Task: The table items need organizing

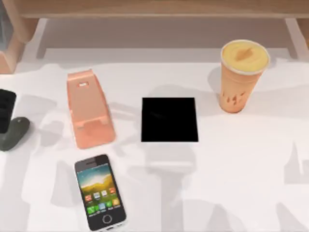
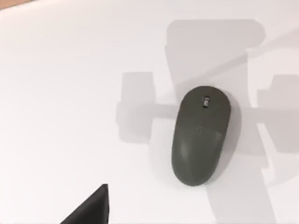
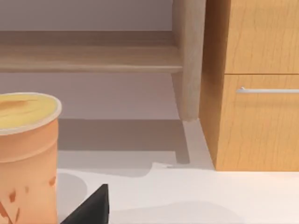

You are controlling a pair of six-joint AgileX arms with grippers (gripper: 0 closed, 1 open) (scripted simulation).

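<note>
Since the left gripper [image 1: 6,110] hangs at the table's [image 1: 241,169] left edge, the mouse [image 1: 13,133] sits just below and beside it, long axis roughly along the reach, so the left arm is nearer. Can't tell whether its fingers are spread. Phone [image 1: 100,192] and cup [image 1: 241,75] lie farther right.

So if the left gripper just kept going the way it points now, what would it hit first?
Most likely the mouse, which lies nearly centred in the left wrist view on the table. How far off it is can't be judged.
</note>
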